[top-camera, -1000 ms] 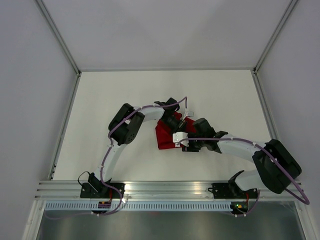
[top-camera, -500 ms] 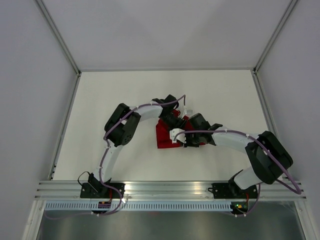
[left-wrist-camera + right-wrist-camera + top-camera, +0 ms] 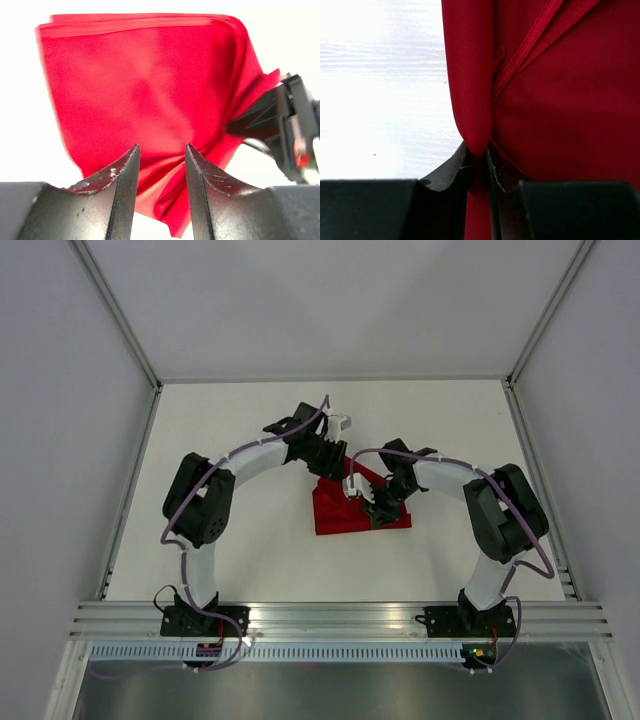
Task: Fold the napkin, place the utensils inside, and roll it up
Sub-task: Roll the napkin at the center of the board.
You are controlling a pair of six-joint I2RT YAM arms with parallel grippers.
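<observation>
Red napkin (image 3: 340,515): fold step in hand

Spread mid white table (image 3: 230,430), part-folded, layers doubled. At napkin's far edge: left gripper (image 3: 161,167), jaws apart, gripping nothing. On napkin's raised fold: right gripper (image 3: 477,162), pinched tight. Next, probably: carry fold across napkin, lay flat.

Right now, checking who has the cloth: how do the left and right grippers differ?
The left gripper stands open with nothing clamped; the right gripper is pinched on a fold of the napkin. From above, the left gripper is by the napkin's far edge, the right gripper nearer its middle. Both point at the napkin.
</observation>
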